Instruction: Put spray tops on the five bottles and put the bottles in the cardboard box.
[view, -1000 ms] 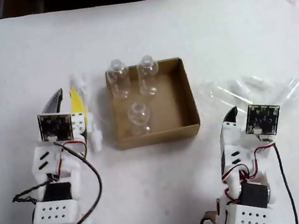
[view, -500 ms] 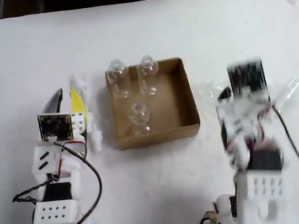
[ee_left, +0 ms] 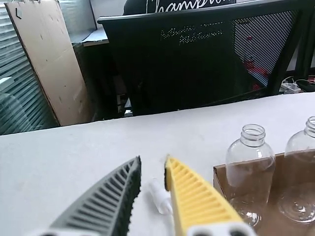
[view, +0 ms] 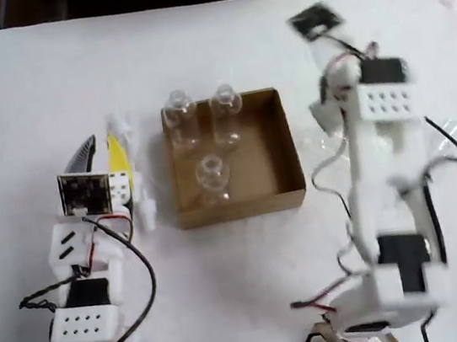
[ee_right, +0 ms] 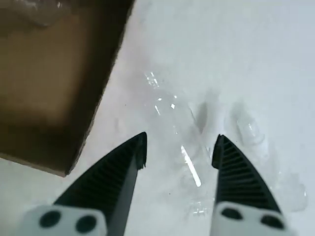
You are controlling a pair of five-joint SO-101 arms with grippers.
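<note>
A white table (view: 219,45) spans the high view, with two arms on it: the left arm (view: 85,268) at the lower left and the right arm (view: 377,167) stretched up the right half of the frame. One cardboard box (view: 280,142) sits at the centre. Three bottles stand upright inside it without tops: two along the upper wall (view: 180,118) (view: 226,110) and one nearer the lower wall (view: 212,177). A fourth bottle (ee_right: 172,123), clear and hard to trace, lies on the table just right of the box. A further one (view: 449,133) shows at mid-right, partly behind the right arm. Two spray tops (view: 125,130) (view: 144,207) lie just left of the box. The left gripper (view: 101,142) rests beside them, its grey and yellow jaws a narrow gap apart and holding nothing. The right gripper (ee_right: 180,145) hangs over the lying bottle with its jaws spread wide, gripping nothing. In the left wrist view, a black mesh chair (ee_left: 197,59) and a leaning brown board (ee_left: 47,64) stand beyond the table. Pale clear pieces (ee_right: 248,130) near the lying bottle are too faint to identify.
</note>
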